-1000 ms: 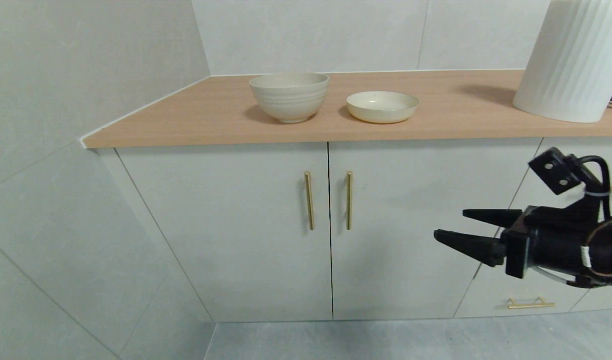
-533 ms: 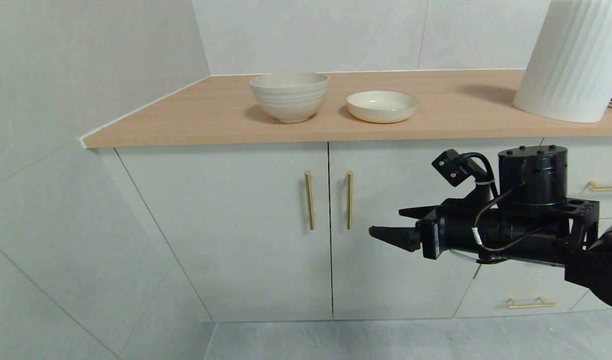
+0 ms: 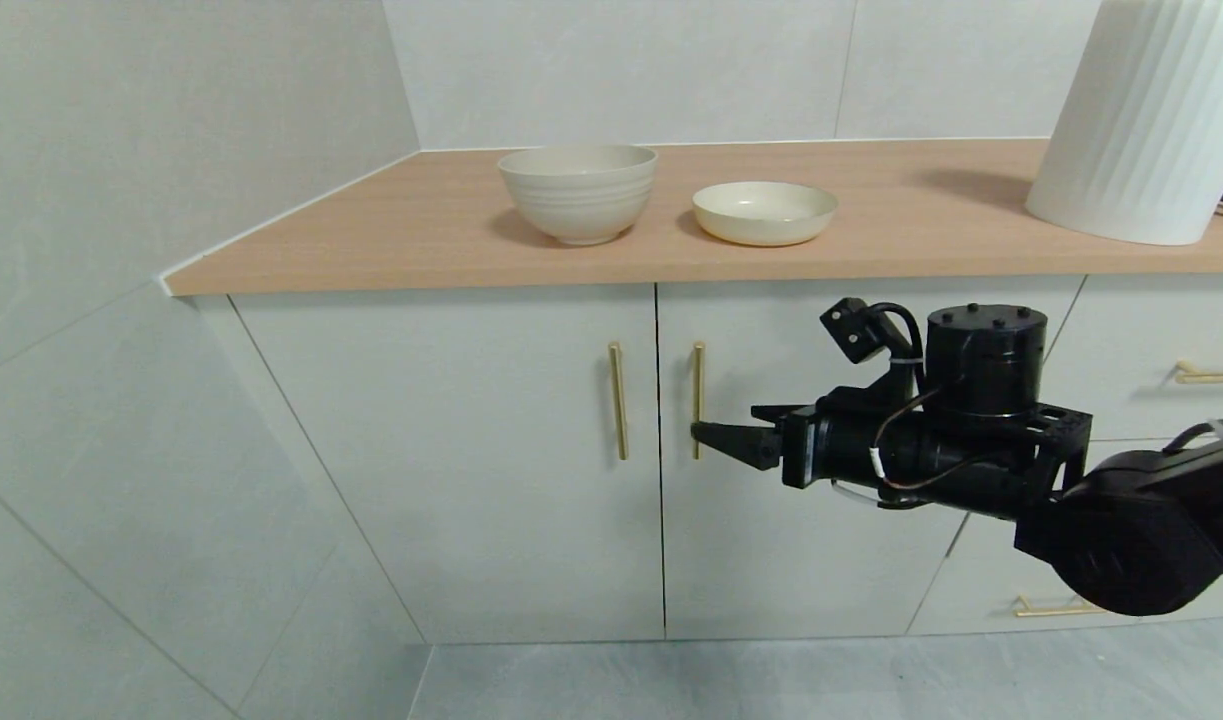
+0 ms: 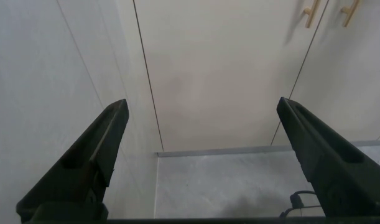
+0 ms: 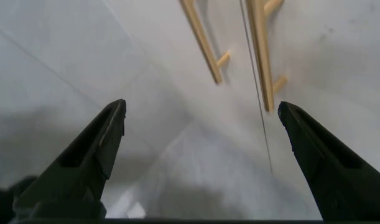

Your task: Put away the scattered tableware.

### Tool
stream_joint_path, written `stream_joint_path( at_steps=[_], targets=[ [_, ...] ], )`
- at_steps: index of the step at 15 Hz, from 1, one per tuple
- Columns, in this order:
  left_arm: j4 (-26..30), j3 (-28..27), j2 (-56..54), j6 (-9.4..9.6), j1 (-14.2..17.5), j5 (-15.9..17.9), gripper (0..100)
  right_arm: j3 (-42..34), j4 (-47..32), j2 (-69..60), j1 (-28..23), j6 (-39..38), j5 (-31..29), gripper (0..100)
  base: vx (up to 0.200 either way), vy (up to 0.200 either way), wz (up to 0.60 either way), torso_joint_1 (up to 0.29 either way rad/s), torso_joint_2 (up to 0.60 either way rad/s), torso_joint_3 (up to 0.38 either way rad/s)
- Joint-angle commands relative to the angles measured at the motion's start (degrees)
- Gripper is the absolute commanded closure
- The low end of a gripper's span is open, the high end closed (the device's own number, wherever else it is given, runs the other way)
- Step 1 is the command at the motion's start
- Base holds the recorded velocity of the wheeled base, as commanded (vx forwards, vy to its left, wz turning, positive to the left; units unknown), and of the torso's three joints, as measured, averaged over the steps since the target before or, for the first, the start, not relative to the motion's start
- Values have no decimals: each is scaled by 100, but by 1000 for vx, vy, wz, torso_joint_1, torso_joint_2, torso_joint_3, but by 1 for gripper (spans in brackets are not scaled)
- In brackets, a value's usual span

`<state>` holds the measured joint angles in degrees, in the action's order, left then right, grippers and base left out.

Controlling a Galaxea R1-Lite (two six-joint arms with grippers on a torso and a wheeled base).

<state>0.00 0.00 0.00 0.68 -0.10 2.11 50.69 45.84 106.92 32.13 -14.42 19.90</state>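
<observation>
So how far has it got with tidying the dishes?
Nothing is put away yet: the bowl and shallow dish sit on the counter, both cabinet doors shut. In hand: the right tool, open, is beside the right door's handle. Left, probably: opening the door, then stowing both dishes.

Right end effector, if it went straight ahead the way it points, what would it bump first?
Probably the right door's gold handle: the right end effector points at it, tips close by. Depth is hard to judge.
</observation>
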Motion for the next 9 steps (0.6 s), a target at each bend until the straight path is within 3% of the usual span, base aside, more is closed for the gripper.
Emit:
stream_joint_path(
  at_steps=[1,5,9],
  targets=[
    [0,0,0,2,1,0,0,213,409,593,3,-342,-3,0,0,0,0,0,0,0],
    [0,0,0,2,1,0,0,451,1287,1085,3,-1107,6,0,0,0,0,0,0,0],
    [0,0,0,2,1,0,0,600,1358,1384,3,-1124,14,0,0,0,0,0,0,0]
  ],
)
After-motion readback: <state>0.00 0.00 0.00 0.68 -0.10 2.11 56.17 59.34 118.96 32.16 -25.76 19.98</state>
